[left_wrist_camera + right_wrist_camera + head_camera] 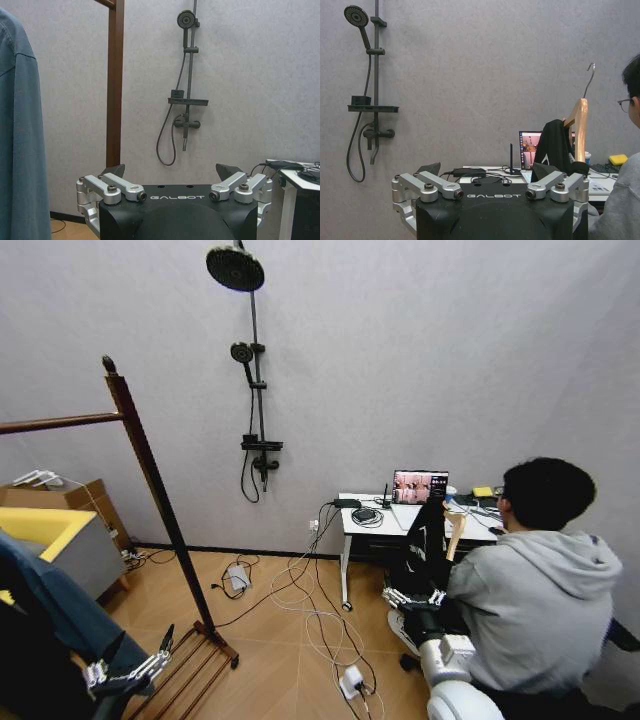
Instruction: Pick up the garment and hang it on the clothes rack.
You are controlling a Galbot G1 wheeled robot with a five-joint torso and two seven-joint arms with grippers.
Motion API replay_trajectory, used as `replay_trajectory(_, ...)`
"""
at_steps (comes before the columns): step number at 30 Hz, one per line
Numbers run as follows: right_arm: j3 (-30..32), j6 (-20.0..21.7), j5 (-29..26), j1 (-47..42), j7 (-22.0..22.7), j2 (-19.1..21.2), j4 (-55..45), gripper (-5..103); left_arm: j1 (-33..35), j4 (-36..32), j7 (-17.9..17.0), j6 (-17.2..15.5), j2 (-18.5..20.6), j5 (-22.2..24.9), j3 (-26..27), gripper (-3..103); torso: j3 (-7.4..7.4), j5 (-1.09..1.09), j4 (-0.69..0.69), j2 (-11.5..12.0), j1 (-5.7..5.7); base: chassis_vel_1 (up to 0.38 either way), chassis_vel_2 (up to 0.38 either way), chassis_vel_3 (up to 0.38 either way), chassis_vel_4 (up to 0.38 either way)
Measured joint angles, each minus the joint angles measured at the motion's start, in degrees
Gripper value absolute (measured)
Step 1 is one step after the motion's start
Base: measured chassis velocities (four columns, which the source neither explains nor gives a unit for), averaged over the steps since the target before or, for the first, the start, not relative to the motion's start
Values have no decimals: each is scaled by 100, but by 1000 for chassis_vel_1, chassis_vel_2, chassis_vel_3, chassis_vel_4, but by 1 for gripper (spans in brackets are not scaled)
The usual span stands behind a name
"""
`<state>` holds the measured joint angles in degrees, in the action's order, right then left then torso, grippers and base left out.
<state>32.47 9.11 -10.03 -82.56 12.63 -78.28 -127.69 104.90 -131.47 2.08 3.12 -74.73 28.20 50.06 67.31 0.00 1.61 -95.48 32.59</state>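
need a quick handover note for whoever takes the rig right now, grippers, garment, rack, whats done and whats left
Left gripper: open, holding nothing, raised well above the rack's foot.
Right gripper: open, holding nothing, raised on the robot's right, near the seated person.
Garment: the black top on a wooden hanger, by the right gripper, not gripped.
Clothes rack: front left; the visible stretch of its bar is bare.
Done: nothing visible yet.
Left: grasp the garment, hang it on the bar.

Evenly and softly lit, probably from overhead. Faint shadows only behind the shower fitting [254,390] on the grey wall [420,350]. No glare. Strong bending at the head view's edges, the rack post [155,490] leaning. Sharp at both wrists; floor cables [310,615] slightly soft.
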Motion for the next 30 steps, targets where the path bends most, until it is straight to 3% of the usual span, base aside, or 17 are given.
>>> replay_trajectory(30, 1, -120, -16, 85, 2, 9, 218, 100, 0, 0, 0, 0, 0, 0, 0, 100, 0, 0, 0, 0, 0, 17, -73, -76, 16)
